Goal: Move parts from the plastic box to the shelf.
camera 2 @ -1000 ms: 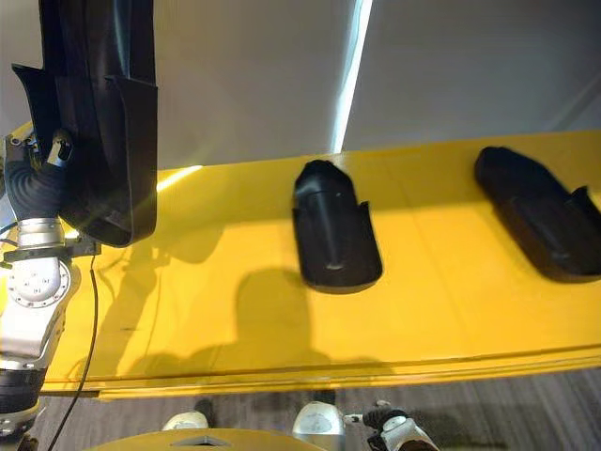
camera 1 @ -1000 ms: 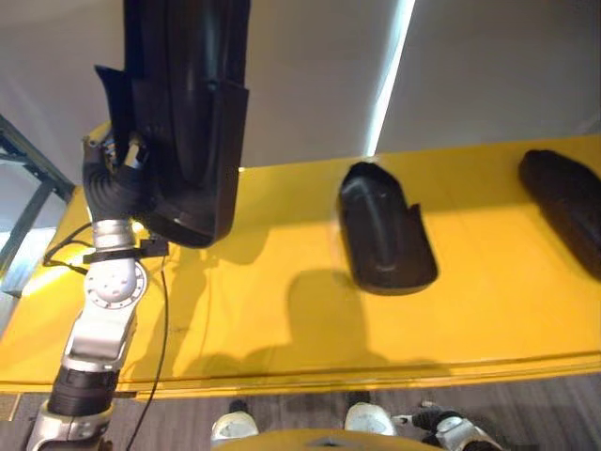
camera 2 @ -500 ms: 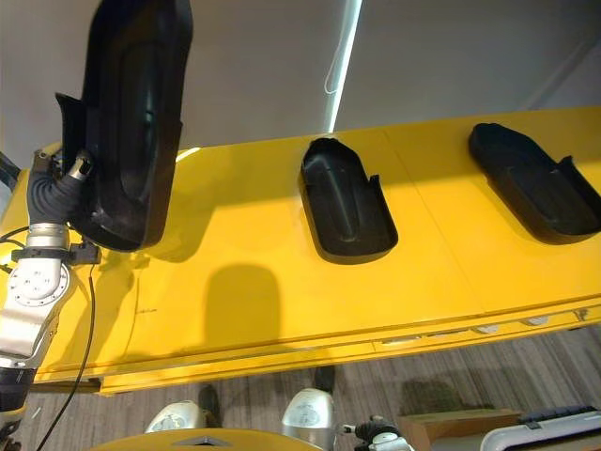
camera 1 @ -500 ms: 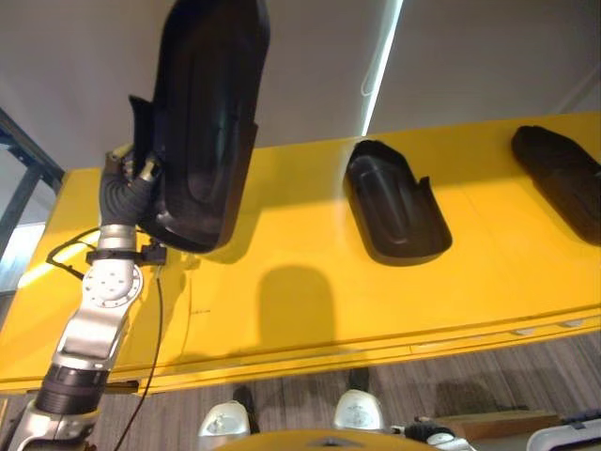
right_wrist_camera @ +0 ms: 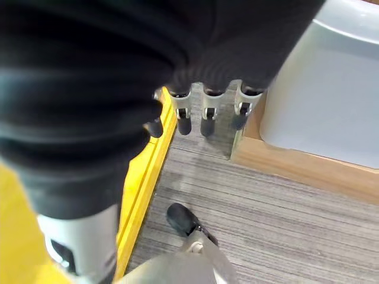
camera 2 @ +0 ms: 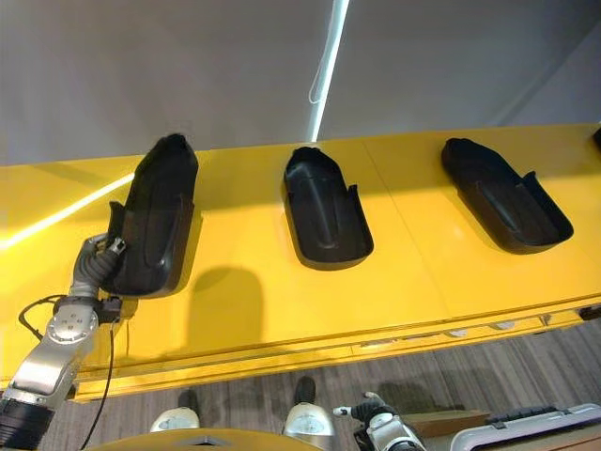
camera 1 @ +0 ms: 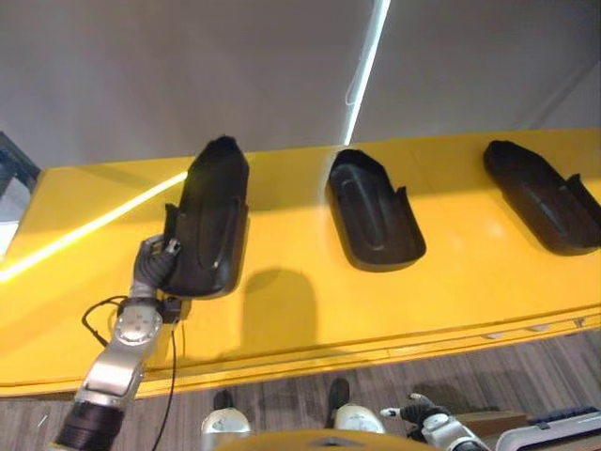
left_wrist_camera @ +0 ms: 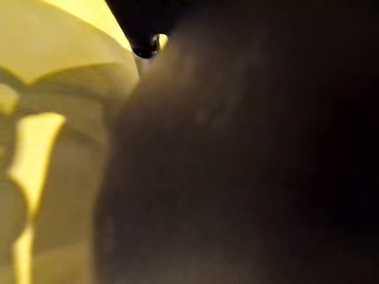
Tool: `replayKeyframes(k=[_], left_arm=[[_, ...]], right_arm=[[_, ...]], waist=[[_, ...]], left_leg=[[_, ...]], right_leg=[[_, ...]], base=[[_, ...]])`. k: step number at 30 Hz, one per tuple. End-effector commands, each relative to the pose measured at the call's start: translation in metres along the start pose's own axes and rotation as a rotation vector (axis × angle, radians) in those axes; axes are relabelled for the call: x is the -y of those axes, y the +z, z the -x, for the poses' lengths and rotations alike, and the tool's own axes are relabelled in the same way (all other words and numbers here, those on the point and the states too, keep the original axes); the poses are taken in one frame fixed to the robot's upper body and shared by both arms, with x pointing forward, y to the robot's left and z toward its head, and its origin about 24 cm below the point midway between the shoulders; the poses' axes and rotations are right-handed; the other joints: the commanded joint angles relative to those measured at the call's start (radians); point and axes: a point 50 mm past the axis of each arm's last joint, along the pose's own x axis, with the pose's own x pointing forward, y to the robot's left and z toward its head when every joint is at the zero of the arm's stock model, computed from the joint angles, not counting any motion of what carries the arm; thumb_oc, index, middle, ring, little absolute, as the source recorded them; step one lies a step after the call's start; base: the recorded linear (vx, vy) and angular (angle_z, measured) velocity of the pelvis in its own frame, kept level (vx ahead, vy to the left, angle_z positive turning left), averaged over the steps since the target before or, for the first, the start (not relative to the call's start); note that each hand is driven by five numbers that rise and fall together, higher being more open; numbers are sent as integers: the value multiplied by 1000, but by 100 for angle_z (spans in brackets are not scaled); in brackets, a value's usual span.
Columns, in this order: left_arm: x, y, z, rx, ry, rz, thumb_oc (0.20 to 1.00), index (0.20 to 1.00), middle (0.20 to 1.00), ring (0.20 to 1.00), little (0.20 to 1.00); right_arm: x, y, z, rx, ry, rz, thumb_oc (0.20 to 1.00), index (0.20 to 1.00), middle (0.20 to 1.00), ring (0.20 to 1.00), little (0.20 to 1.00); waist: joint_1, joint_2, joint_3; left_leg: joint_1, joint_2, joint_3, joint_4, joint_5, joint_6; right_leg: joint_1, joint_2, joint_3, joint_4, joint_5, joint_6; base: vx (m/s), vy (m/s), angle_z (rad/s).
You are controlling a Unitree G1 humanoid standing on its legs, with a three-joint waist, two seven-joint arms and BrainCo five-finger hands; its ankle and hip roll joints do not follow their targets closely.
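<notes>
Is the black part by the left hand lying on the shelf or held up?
Still held up: the part is being lowered onto the yellow shelf, left hand at its near end.

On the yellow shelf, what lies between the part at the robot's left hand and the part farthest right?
One more black part lies between the left part and the right part, on the yellow shelf, seen in both eye views.

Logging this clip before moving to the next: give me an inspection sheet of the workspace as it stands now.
Surface: glossy yellow shelf, bare between parts.
Job's things: three black moulded plastic parts in a row: left part, middle part, right part.
Clutter: nothing seen.
Hands: left hand at the left part's near corner, fingers hidden; right hand hanging over grey carpet, fingers relaxed.
Cables: thin black cable looping from the left wrist along the left arm.
Surroundings: grey wall, grey bin.
</notes>
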Motion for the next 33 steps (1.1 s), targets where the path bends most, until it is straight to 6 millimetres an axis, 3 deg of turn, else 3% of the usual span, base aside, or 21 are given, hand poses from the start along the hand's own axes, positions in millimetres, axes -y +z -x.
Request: replayKeyframes(k=[1,7,14,25,33], left_arm=[[-8,31,-9,147,23,-40,200,200,200,200,200],[-22,10,-12,66,86,-227,200,200,200,200,200],[-44,1,-14,33,221,-389,200,200,200,200,200],[-57,-8,-20,-22,361,-431,200,200,200,200,200],[-49,-18,-22,-53,356,-367,200,200,200,200,200]], right_arm=[[2,0,-2,-21,13,46,1000,1000,1000,1000,1000],[-1,-3,-1,-26,37,74,1000,1000,1000,1000,1000],[-3,-7,0,-37,45,98,1000,1000,1000,1000,1000],[-4,-11,1,-33,58,116,1000,1000,1000,1000,1000],[-5,-11,2,-28,67,122,1000,1000,1000,1000,1000]], waist=[[8,1,2],[3,9,-8],[-5,13,-8],[-25,10,-8],[-36,3,-1]], left_leg=[[-14,-43,-20,1,-40,57],[-1,-45,-13,0,-46,56],[5,-46,-9,0,-50,57],[10,-41,0,1,-52,54],[13,-39,7,4,-54,53]], right_leg=[[73,-14,-38,4,-101,28],[82,-15,-34,4,-107,29],[86,-18,-29,4,-111,30],[87,-17,-20,4,-117,31],[91,-16,-13,4,-121,28]], base=[[-3,6,4],[0,0,0],[0,0,0],[0,0,0],[0,0,0]])
